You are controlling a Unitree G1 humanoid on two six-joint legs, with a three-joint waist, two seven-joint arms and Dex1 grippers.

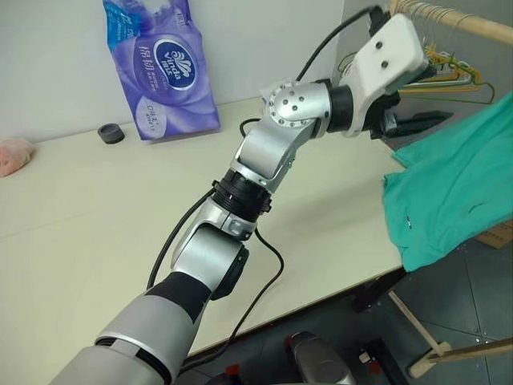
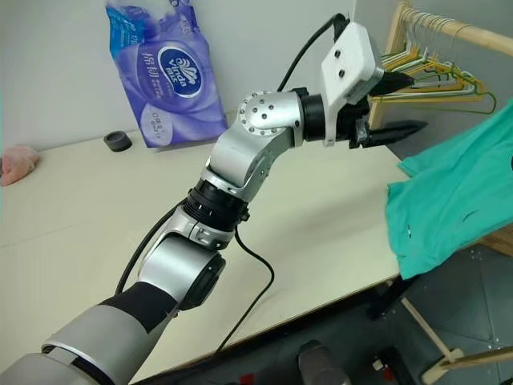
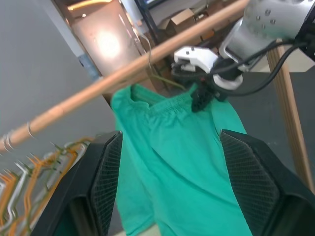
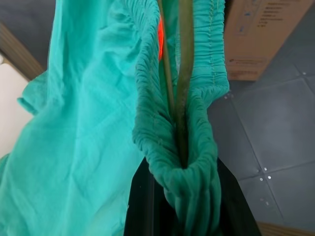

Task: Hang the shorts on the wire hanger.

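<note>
We are reaching with our left gripper [image 2: 405, 103] toward the wooden rail [image 3: 123, 73], fingers partly open and carrying nothing, just short of the bunched coloured hangers [image 2: 433, 79] that dangle from it. To the right of those, the teal shorts [image 1: 453, 180] are hanging below the rail with one leg trailing onto the corner of the cream table [image 1: 96, 216]. Our right gripper [image 3: 199, 98] is pinching the gathered waistband [image 4: 189, 162] shut tight, with the wire hanger [image 4: 183, 73] running inside the fold. To do this well, we judge we should be keeping that pinch firm while the free gripper steadies the hanger, so the elastic does not slide off. The left wrist view is showing the hook beside the rail; the head views are cutting it off.
</note>
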